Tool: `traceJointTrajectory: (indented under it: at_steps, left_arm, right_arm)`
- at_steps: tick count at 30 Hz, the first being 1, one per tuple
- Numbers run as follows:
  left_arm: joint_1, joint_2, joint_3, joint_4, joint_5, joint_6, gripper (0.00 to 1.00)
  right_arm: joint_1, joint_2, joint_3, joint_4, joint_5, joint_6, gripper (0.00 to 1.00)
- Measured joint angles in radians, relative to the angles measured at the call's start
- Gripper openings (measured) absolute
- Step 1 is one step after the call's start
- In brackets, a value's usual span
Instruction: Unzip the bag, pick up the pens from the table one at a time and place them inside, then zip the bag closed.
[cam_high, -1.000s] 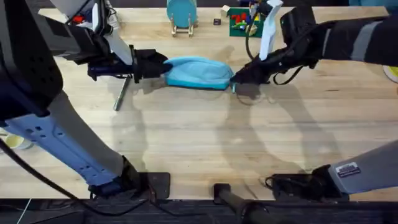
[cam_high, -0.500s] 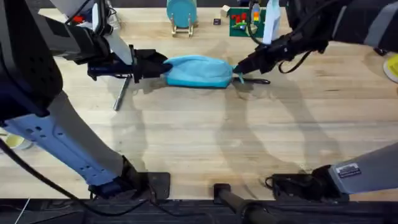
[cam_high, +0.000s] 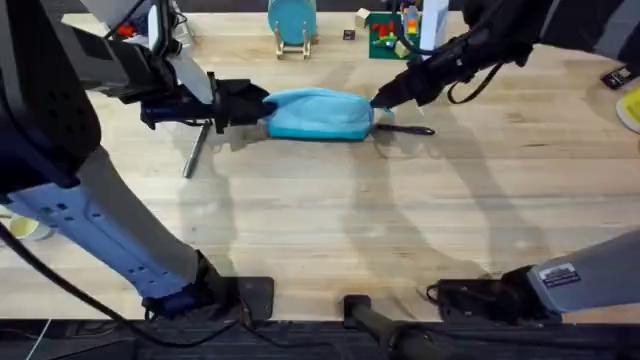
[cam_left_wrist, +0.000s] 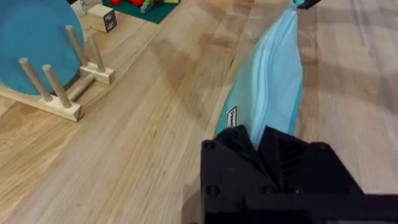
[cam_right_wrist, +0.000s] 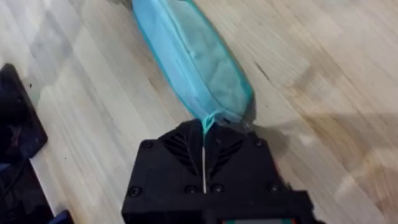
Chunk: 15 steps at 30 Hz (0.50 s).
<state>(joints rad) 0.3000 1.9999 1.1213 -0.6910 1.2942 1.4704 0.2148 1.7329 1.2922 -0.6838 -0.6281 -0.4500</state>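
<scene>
While the left gripper (cam_high: 258, 108) pinches the bag (cam_high: 318, 115) at its nine o'clock end, right gripper (cam_high: 381, 100) pressed together on the zipper pull (cam_right_wrist: 208, 122) at three o'clock, bag lying on the table (cam_high: 330, 220), dark pen (cam_high: 405, 129) just beside, silver pen (cam_high: 195, 150) at eight o'clock.

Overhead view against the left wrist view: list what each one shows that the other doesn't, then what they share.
Overhead alone: the silver-grey pen lying below the left gripper, the dark pen beside the bag's right end, and the right gripper shut at that end.

Left wrist alone: a small white label on the bag's edge, and the plate stand's wooden pegs up close.

Both: the light blue bag clamped at one end by the left gripper, the teal disc, and the table.
</scene>
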Motion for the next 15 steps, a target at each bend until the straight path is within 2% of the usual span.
traceJointTrajectory:
  at_steps: [15]
  left_arm:
    - [0.000, 0.000, 0.000, 0.000, 0.000, 0.000, 0.043]
  right_arm:
    - [0.083, 0.000, 0.023, 0.070, 0.004, 0.028, 0.030]
